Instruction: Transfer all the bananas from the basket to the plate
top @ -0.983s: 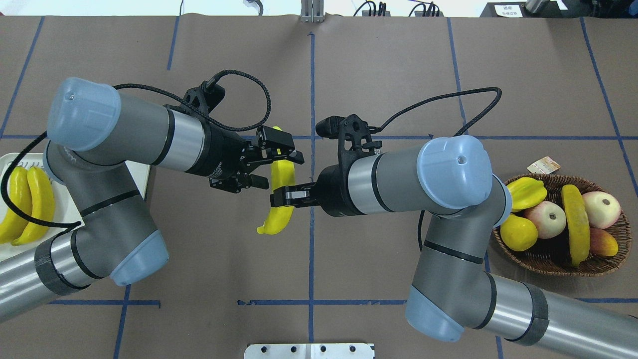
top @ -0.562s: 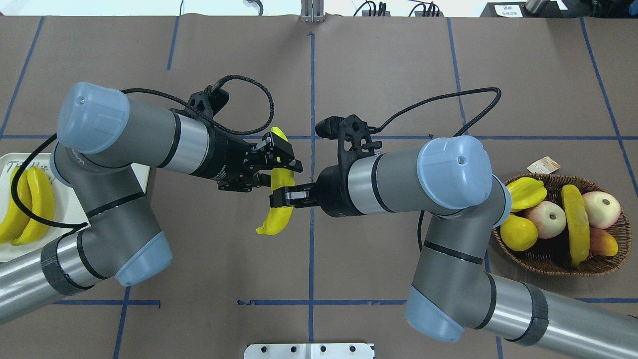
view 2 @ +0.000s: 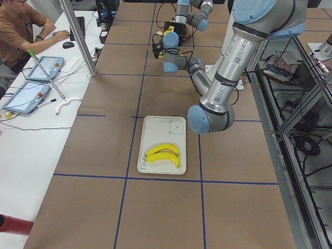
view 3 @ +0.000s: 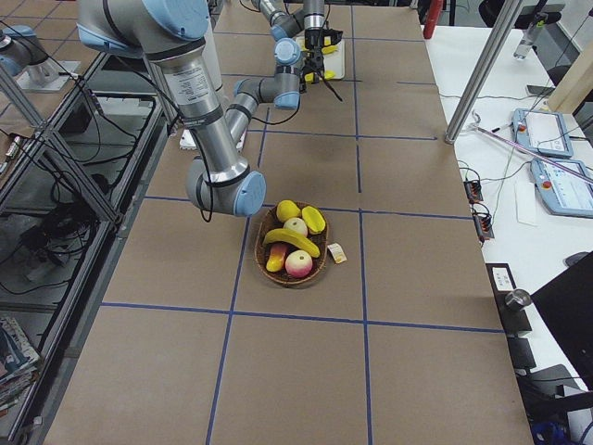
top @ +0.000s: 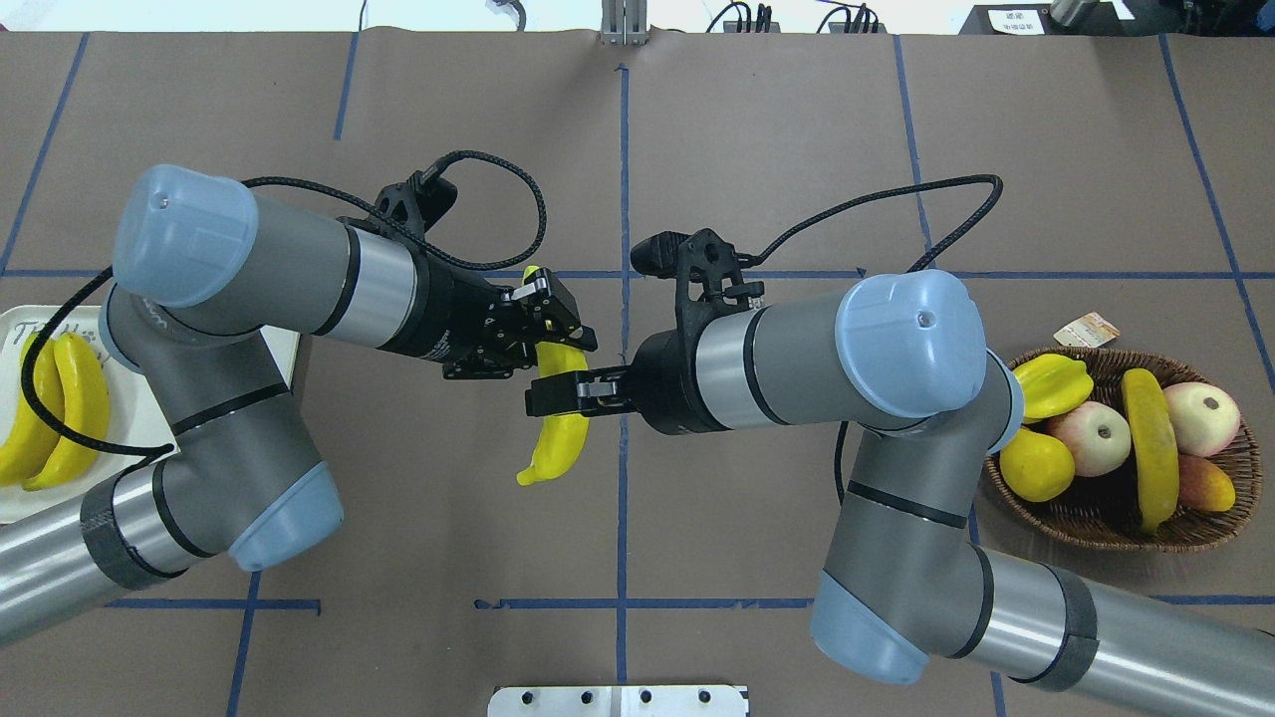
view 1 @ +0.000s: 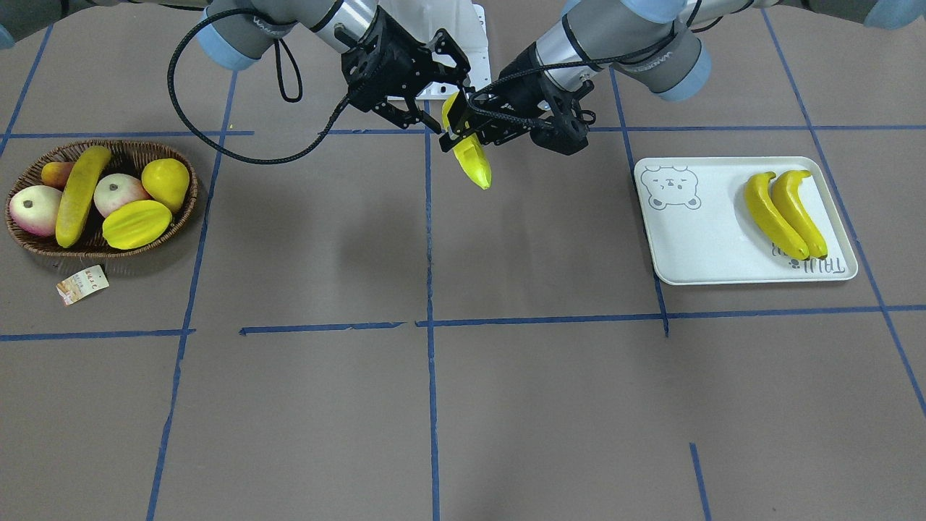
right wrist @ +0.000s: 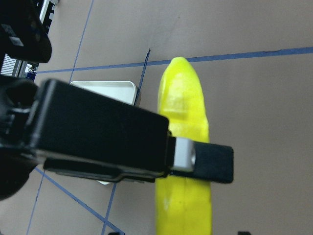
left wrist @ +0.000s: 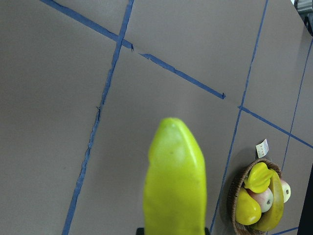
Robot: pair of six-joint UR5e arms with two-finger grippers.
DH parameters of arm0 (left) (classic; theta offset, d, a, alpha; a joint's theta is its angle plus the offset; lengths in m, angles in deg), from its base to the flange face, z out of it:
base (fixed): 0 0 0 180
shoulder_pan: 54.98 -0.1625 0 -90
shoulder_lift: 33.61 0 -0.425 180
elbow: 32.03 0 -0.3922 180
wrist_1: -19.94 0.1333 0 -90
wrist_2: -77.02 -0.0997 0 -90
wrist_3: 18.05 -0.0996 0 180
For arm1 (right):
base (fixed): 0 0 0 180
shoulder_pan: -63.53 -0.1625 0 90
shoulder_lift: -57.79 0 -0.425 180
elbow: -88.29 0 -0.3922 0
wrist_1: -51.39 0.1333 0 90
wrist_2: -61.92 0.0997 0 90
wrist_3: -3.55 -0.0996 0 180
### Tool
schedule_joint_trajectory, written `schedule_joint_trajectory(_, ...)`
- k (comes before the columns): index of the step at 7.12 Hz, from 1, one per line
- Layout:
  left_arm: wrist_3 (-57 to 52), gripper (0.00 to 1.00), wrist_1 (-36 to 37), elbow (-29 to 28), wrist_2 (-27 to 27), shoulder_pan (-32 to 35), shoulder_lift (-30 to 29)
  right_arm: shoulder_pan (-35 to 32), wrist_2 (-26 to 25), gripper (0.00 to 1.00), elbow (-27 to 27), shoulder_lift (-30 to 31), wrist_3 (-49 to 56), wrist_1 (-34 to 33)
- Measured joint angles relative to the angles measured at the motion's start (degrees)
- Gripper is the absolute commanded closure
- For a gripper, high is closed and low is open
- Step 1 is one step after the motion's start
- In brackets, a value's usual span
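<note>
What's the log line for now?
phase: handover | held banana: left fingers gripping, right fingers opening | plate: two bananas | basket: one banana

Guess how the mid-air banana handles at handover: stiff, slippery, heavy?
Probably stiff: the banana juts out below the right hand with no sag. Likely slippery: its skin is glossy, with highlights in the right wrist view, and it tapers, so it could slide out of a pinch. Seemingly light: a narrow two-finger pinch holds it tilted.
</note>
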Motion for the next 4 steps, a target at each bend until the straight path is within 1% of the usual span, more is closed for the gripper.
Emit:
schedule_joint_trajectory(2,-0.27,1.00,0.81,-0.79,0.20,1.46,0.46,-0.08,0.18,0.00,0.33,0.13,-1.23,-0.22)
schedule_joint_trajectory(3,-0.33,1.00,2.57,-1.64,1.42,3.70,1.28,-0.24,0.39,0.00,0.71,0.41,-1.35,-0.40)
schedule_joint_trajectory(4,-1.75,1.00,5.99,-2.03,3.13,6.58,2.90,-0.64,0.94,0.00,1.46,0.92,-1.36,-0.92)
